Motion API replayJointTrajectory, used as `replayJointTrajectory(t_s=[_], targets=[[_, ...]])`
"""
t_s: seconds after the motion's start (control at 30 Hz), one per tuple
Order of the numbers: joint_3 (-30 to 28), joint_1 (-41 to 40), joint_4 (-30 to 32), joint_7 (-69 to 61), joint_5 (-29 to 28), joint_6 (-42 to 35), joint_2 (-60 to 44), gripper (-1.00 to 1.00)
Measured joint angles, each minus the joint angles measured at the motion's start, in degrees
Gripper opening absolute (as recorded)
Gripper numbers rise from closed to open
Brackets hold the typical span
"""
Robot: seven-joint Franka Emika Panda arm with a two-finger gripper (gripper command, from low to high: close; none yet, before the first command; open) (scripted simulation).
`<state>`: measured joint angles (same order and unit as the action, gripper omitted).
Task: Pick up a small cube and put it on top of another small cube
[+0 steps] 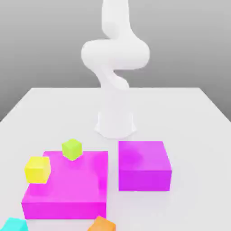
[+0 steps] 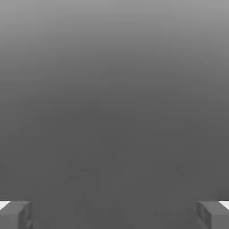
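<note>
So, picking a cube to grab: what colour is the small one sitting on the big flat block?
Lime green, clearest in the exterior view.

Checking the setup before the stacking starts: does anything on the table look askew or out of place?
Mostly tidy. The green cube sits turned at the far edge of the big pink block, and the yellow cube overlaps its edge on the exterior view's left. Nothing looks damaged.

Soft, even light with faint shadows and no glare; the exterior view is slightly blurred, the hand view dim grey.
</note>
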<state>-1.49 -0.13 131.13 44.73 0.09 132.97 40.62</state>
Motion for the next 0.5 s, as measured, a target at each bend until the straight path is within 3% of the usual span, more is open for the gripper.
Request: replayJointTrajectory(t_s=[0.5], targets=[[-9.5,-1.6,-3.9,-9.3,4.2,7.2,-31.4,0.0]])
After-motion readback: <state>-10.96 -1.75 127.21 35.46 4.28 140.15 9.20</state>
